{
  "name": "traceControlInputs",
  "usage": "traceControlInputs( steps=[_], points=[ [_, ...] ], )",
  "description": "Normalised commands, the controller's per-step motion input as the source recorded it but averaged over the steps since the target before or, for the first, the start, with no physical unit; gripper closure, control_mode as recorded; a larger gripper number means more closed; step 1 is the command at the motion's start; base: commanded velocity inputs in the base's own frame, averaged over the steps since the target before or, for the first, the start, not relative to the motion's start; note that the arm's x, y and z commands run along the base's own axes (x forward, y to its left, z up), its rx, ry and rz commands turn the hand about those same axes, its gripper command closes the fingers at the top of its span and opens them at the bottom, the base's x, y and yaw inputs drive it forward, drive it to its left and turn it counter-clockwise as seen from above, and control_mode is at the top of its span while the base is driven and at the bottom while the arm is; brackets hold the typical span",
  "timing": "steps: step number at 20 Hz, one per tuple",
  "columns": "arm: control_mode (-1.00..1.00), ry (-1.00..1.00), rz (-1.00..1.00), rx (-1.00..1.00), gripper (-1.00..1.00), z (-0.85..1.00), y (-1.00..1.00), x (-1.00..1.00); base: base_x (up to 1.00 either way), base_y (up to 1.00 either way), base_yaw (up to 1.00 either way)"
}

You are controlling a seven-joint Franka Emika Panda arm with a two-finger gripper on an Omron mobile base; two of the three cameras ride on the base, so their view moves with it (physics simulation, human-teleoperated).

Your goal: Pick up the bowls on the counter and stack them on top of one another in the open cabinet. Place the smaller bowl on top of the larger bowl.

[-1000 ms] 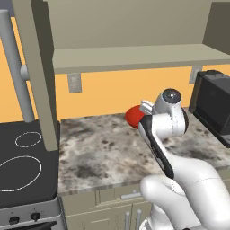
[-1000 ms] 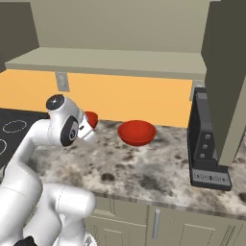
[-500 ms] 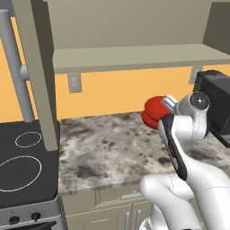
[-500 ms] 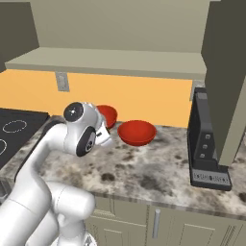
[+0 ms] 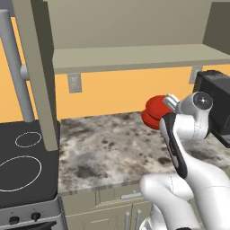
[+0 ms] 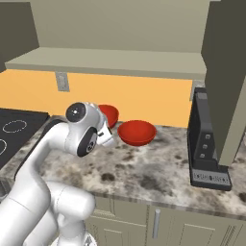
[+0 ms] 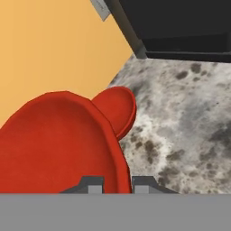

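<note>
A glossy red bowl (image 7: 63,144) is held just above the counter (image 5: 103,143), and my gripper (image 7: 117,182) is shut on its rim. In the right base view the gripper (image 6: 106,129) sits in front of this held bowl (image 6: 110,113), hiding part of it. The held bowl (image 5: 155,111) also appears in the left base view, off the hand's left. A second red bowl (image 6: 137,132) rests on the counter just right of it and looks the wider of the two; in the hand view it appears beyond the held bowl (image 7: 121,108). The open cabinet shelf (image 6: 110,61) runs above.
A black appliance (image 6: 206,144) stands on the counter at the right, under the open cabinet's right-hand door. The black stovetop (image 5: 22,161) lies at the left. The other open cabinet door (image 5: 38,72) hangs down over the counter's left end. A wall outlet (image 6: 61,80) sits below the shelf.
The arm has swung to the right carrying the red bowl, bringing it close beside the bowl that rests on the counter. That resting bowl has not moved.
</note>
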Motion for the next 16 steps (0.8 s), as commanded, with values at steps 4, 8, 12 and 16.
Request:
traceControlInputs(
  steps=[4,8,12,16],
  points=[
    [-1.0,0.0,0.0,0.0,1.0,-0.09,-0.02,0.13,0.0,0.0,0.0],
    [-1.0,0.0,0.0,0.0,1.0,-0.08,-0.14,0.17,0.0,0.0,0.0],
    [-1.0,0.0,0.0,0.02,1.0,-0.11,-0.22,0.23,0.0,0.0,0.0],
    [-1.0,0.0,0.0,0.03,1.0,-0.11,-0.24,0.27,0.0,0.0,0.0]
  ],
)
